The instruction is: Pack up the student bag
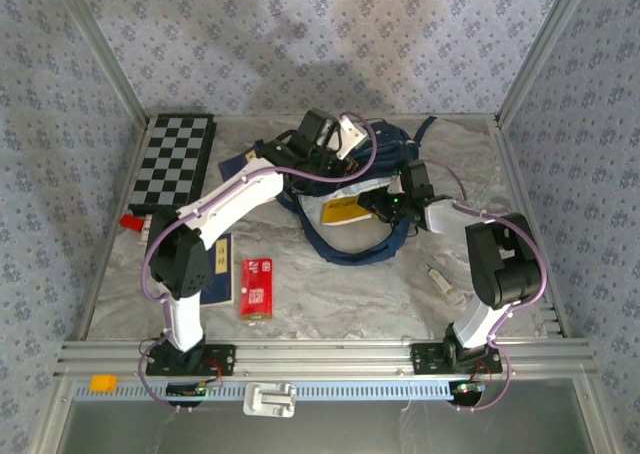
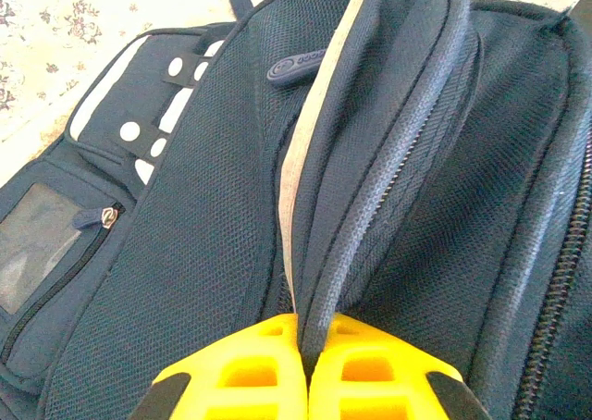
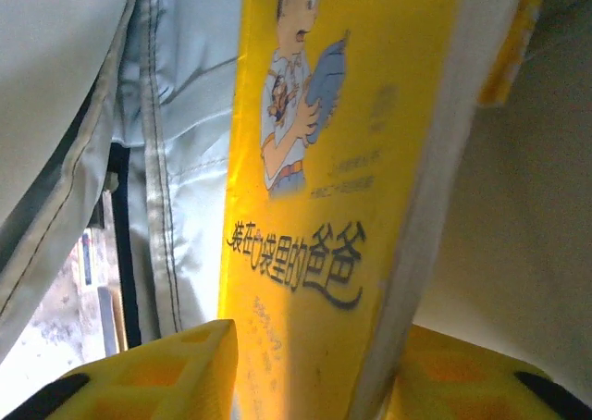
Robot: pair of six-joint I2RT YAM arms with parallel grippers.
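The student bag [image 1: 400, 149] lies at the middle back of the worktop [image 1: 340, 309], between your two arms, with its mouth turned toward the front of the worktop. The left tool [image 1: 322, 134] is closed tight on the zip edge of the bag's flap. The left wrist view shows that edge pinched between the yellow fingers [image 2: 213, 378], so this tool holds the mouth open from the far side. The right tool [image 1: 392, 206] sits at the mouth with the yellow picture book [image 3: 324, 161] standing between its jaws; whether they pinch the book or merely flank it you cannot tell. The book's long axis runs away from this tool and into the bag, with pale lining beside it. The relation to watch is that the bag's interior lies straight ahead of the right tool, so any withdrawal should probably run back along that same axis, lest a finger drag the book out. The red box [image 1: 256, 287] lies well apart, nearer the left arm.
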